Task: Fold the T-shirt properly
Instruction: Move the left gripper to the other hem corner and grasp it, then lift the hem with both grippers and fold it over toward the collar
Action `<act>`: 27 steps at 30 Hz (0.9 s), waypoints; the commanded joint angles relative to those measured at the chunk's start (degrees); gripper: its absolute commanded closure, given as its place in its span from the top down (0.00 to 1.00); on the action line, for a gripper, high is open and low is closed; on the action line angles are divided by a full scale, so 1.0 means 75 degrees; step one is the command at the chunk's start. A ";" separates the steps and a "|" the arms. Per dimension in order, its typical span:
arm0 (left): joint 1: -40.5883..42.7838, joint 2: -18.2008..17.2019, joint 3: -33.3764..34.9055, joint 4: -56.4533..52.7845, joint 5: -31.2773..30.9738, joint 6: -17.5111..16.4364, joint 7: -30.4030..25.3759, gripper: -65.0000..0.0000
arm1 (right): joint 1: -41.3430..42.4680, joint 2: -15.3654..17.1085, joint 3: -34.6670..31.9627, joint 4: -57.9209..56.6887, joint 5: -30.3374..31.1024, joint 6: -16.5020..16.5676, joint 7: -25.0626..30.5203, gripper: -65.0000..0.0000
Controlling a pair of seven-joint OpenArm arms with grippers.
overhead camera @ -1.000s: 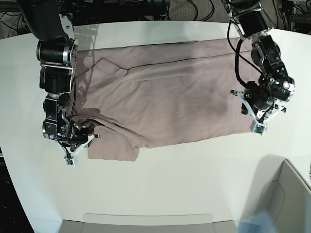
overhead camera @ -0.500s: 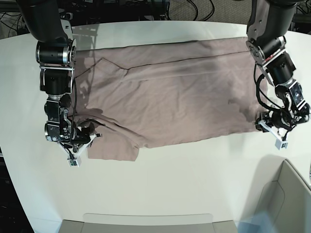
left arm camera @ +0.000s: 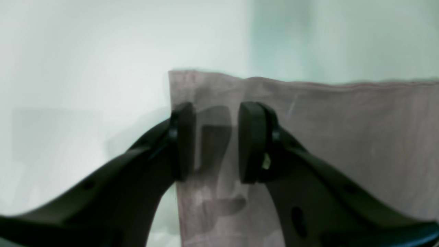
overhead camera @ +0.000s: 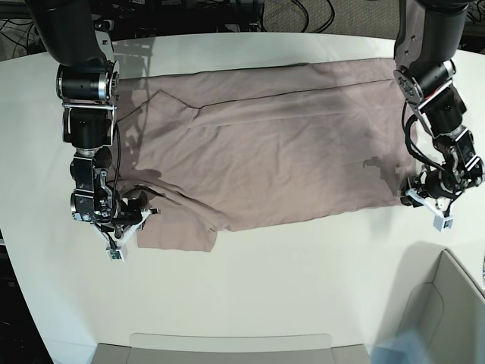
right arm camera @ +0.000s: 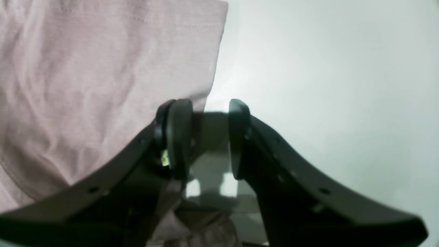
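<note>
Dusty pink-mauve short-sleeved T-shirt (overhead camera: 273, 152) of soft wrinkled fabric lies spread on the white desk (overhead camera: 303, 288). Left pincer (left arm camera: 216, 140) gapes over its corner; right pincer (right arm camera: 205, 139) gapes at its sleeve edge, gripping nothing.

The T-shirt (overhead camera: 265, 144) is plain dusty pink-mauve, no print; beneath it, the table (overhead camera: 288, 273) is white; both grippers black.

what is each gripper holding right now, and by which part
Nothing is held yet. The left gripper is open, its jaws straddling a corner of the T-shirt. The right gripper is open at the sleeve edge.
</note>
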 commanded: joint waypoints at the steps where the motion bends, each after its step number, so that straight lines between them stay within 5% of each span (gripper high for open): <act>1: -0.0213 -0.0143 0.0020 0.0099 -0.0093 -0.0016 -0.0207 0.36 | 0.0087 0.0009 -0.0013 0.0003 0.0004 0.0052 -0.0325 0.30; 14: 0.0186 -0.0295 0.0079 -0.0546 -0.0093 -0.0016 -0.0535 0.36 | 0.0087 -0.0038 -0.0013 0.0003 0.0004 0.0052 -0.0325 0.30; 24: 0.0233 0.0021 0.1075 -0.0804 -0.0140 -0.0016 -0.0828 0.34 | 0.0146 -0.0413 -0.0025 0.0027 -0.0043 0.0063 -0.0325 0.29; 27: 0.0233 0.0150 0.1110 -0.0804 -0.0128 -0.0016 -0.0793 0.23 | 0.0204 -0.0413 -0.0037 -0.0008 -0.0043 0.0638 -0.0372 0.19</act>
